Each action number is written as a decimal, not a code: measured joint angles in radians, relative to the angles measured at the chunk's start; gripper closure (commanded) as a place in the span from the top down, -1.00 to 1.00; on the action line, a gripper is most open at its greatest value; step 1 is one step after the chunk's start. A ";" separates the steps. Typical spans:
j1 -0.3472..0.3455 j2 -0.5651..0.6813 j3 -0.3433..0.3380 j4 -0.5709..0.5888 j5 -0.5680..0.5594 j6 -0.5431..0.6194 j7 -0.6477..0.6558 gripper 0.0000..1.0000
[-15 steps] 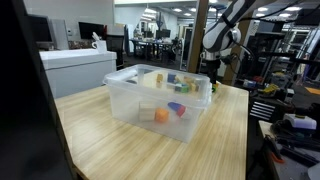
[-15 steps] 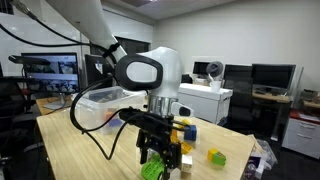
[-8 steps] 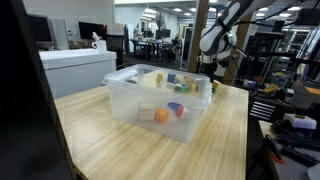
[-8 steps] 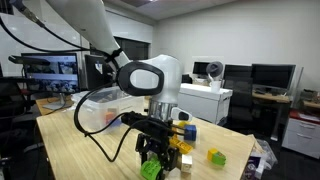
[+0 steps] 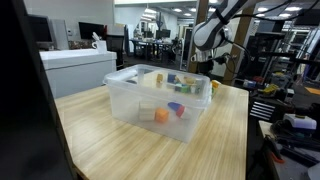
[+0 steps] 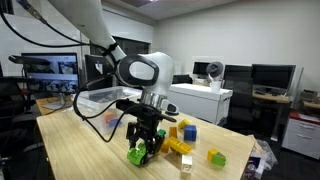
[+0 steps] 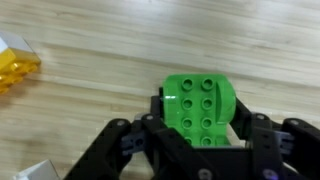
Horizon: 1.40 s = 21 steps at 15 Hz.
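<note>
While the claw (image 7: 201,118) clamps it from both sides, the bright green block (image 7: 199,104) shows rounded studs.

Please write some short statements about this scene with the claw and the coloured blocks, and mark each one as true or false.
1. The claw has a green block between its fingers. True.
2. The green block has a smooth top. False: the wrist view shows rows of round studs on it.
3. A clear plastic bin with coloured blocks inside stands on the wooden table. True.
4. The yellow block touches the green block. False: it lies apart from it, at the edge of the wrist view.
5. A lime block lies on the table outside the bin. True.
</note>
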 measured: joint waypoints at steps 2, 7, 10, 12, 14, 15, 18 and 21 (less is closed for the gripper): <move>0.032 -0.043 0.001 -0.010 -0.002 -0.019 0.025 -0.18; 0.135 -0.211 0.014 -0.018 -0.018 -0.068 0.098 -0.18; 0.197 -0.297 0.043 -0.019 -0.019 -0.090 0.116 -0.18; 0.240 -0.345 0.072 -0.023 -0.019 -0.095 0.117 -0.18; 0.283 -0.383 0.103 -0.033 -0.018 -0.096 0.117 -0.18; 0.305 -0.401 0.118 -0.041 -0.018 -0.096 0.117 -0.18; 0.370 -0.444 0.162 -0.080 -0.018 -0.096 0.117 -0.18; 0.416 -0.465 0.189 -0.117 -0.018 -0.096 0.115 0.86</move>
